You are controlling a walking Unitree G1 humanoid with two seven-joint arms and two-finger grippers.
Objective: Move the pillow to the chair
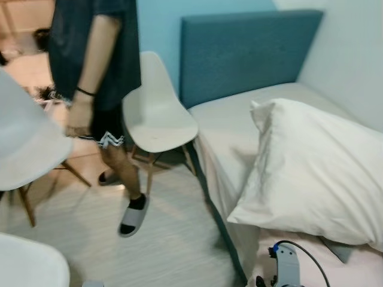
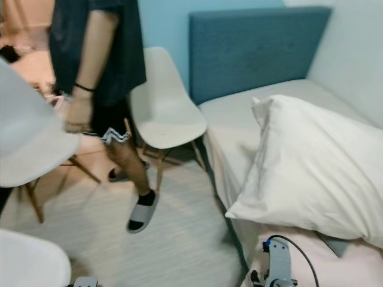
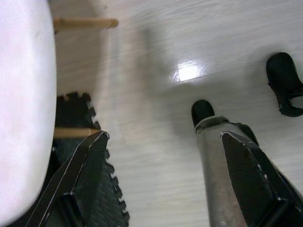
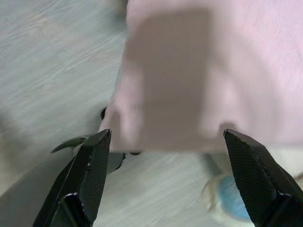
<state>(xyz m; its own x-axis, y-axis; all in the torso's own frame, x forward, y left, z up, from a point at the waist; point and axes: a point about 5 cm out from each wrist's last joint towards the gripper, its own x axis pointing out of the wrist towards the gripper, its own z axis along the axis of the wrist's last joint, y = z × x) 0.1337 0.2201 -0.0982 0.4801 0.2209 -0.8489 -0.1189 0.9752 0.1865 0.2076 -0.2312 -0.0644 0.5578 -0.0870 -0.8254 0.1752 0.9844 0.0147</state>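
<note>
The plump white pillow (image 1: 311, 170) lies on the pale-sheeted bed (image 1: 230, 128) to my right, its long axis running left to right across the bed, its near corner overhanging the bed's floor-side edge. The white moulded chair with wooden legs (image 1: 158, 110) stands just beside the bed's head, seat bare. A person in dark clothes and grey slippers (image 1: 99, 89) stands beside that chair on the pale wood floor (image 1: 173, 233). My left gripper (image 3: 161, 156) hangs spread above the floor; my right gripper (image 4: 165, 151), fingers apart, hangs over the pink sheet's edge (image 4: 199, 75).
</note>
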